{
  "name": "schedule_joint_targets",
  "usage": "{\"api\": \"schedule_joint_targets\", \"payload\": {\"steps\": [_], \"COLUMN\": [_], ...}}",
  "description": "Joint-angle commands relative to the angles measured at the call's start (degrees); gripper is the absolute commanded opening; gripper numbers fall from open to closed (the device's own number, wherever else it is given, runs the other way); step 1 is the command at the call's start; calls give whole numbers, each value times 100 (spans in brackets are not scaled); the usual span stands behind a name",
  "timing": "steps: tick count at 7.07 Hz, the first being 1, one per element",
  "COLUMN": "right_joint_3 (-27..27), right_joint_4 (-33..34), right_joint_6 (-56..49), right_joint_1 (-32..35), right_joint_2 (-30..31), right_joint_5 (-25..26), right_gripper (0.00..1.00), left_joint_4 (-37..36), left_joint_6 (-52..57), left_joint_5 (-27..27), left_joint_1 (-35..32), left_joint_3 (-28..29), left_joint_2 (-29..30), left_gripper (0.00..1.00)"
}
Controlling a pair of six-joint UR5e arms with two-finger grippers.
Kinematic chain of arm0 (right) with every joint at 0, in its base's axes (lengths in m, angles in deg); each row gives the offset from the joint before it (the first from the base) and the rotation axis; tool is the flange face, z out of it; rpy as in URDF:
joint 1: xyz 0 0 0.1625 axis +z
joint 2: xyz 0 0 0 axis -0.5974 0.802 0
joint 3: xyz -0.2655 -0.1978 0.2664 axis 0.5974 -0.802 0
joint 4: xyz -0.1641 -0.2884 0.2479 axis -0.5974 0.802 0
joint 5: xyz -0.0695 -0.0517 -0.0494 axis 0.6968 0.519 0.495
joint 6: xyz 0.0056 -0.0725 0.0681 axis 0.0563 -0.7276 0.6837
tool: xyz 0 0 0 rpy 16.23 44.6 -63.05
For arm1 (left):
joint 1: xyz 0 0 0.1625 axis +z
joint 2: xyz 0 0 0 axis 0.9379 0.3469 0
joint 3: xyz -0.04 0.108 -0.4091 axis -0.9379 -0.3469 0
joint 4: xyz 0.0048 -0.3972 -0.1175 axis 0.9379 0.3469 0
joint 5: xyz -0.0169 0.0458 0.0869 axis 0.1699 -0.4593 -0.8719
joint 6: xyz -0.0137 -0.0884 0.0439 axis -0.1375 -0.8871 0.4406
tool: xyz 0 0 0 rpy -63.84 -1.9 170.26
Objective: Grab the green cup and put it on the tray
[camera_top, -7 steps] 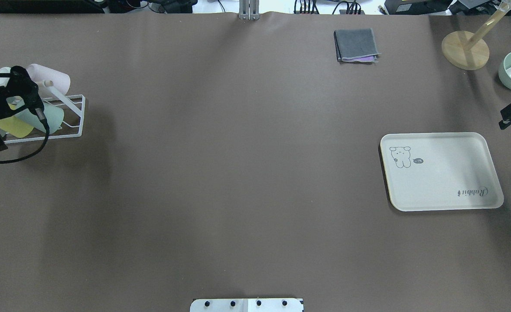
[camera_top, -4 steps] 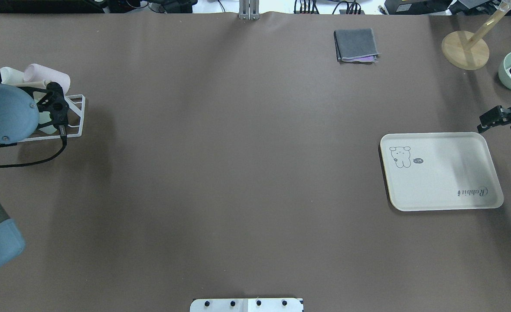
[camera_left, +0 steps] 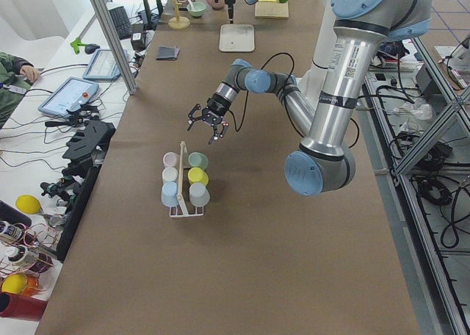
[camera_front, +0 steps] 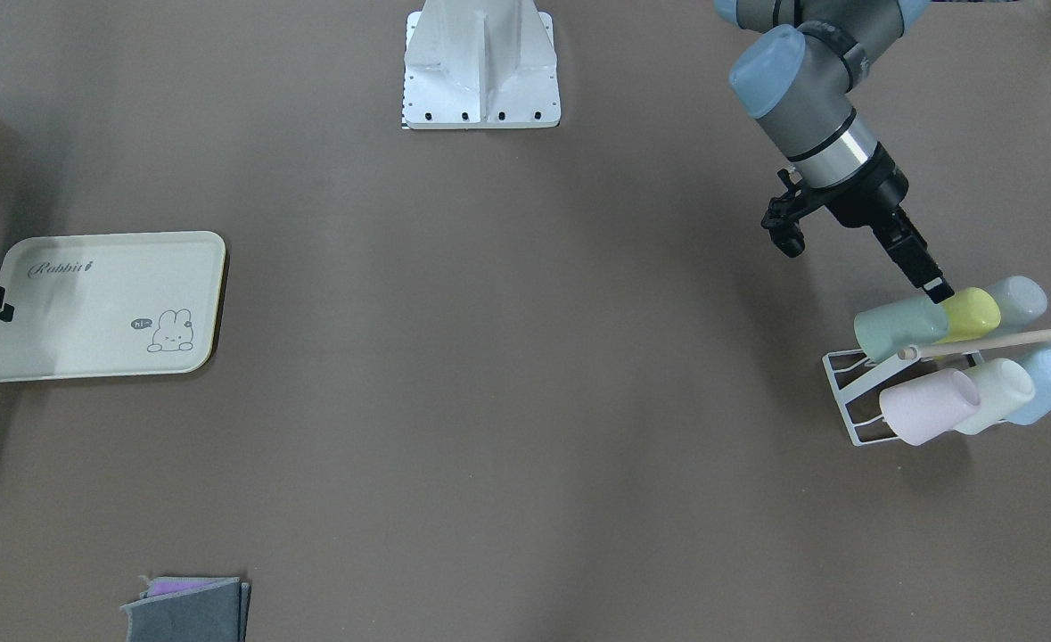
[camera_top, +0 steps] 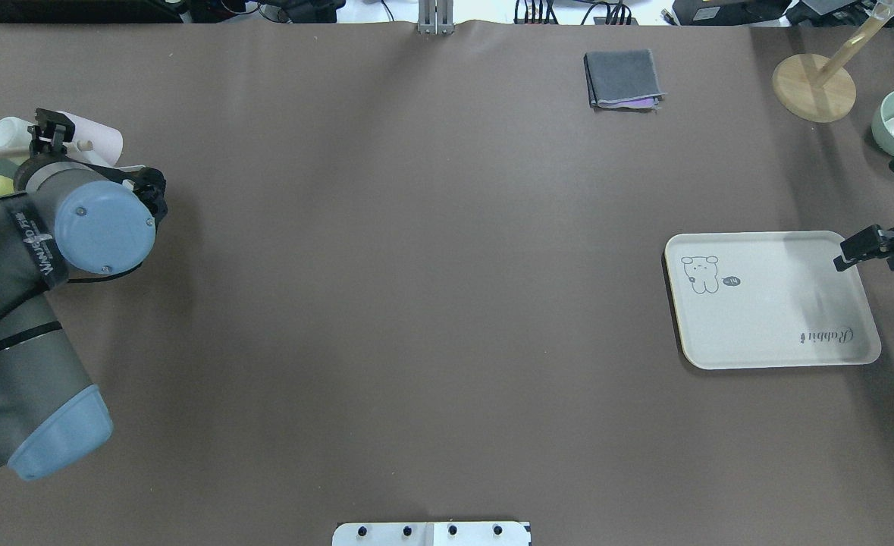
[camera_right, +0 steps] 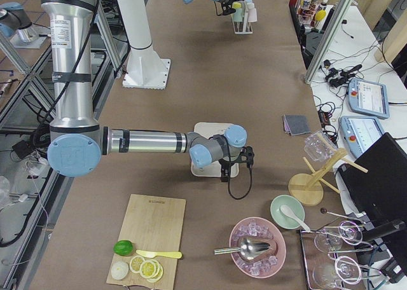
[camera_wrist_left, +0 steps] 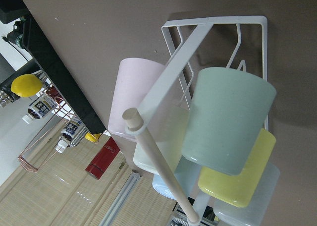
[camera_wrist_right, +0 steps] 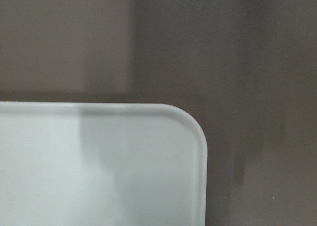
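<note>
Left end effector [camera_front: 937,289], fingers spread and empty, hangs near the green cup [camera_front: 898,328] on the rack [camera_front: 849,397]; best to close squarely across its wall, clear of the yellow cup [camera_front: 976,311].

Lighting: bright, even, from overhd. Soft broad shadows on bench [camera_top: 416,303]; shadow band across tray [camera_wrist_right: 49,186]. Right wrist view soft-focus; ext. views sharp.

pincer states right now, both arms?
Left pincer: open, empty, tips beside the green cup.
Right pincer: open; over a corner of the tray, nothing visibly held.
</note>
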Motion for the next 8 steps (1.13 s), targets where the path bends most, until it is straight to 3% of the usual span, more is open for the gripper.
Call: {"api": "schedule_joint_targets", "payload": {"steps": [1, 2, 6, 8], "right_joint_3": [-86, -147, -148, -157], "right_joint_4": [-163, -163, -146, -137], "right_joint_6": [3, 3, 47, 3], "right_joint_1": [-122, -149, -237, -246], "right_joint_2": [134, 126, 125, 160], "right_joint_5": [39, 48, 57, 57], "right_gripper": [98, 98, 64, 60], "left_joint_4": [-2, -2, 16, 287], "left_joint_6": [16, 16, 8, 25], "left_joint_5": [-325, -362, -354, -354], "left_joint_1": [291, 301, 530, 530], "left_joint_3": [583, 637, 1014, 1208], "left_joint_2": [143, 135, 108, 82], "left_gripper": [98, 98, 98, 98]}}
